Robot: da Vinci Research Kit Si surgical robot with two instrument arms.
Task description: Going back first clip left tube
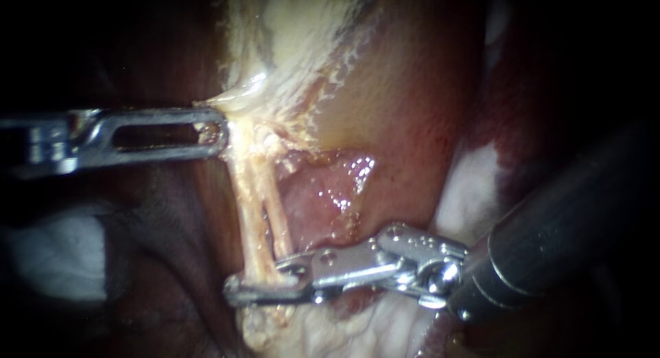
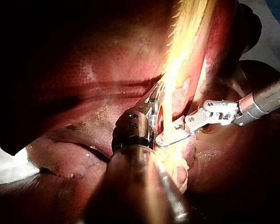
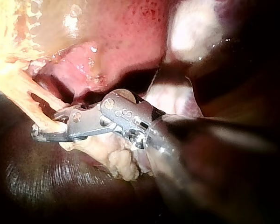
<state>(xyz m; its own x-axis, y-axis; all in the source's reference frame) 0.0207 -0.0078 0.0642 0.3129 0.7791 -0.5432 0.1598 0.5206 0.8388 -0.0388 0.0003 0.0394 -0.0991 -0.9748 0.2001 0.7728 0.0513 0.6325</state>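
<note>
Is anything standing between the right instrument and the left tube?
Nothing visible does. The right instrument is already at the left tube, meeting it near its lower end. The right tube runs close beside it and also crosses the instrument's tip.

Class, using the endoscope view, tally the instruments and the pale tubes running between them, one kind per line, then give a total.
Instruments: 2, the left instrument and the right instrument
Tubes: 2, the left tube and the right tube
Total: 4
</note>
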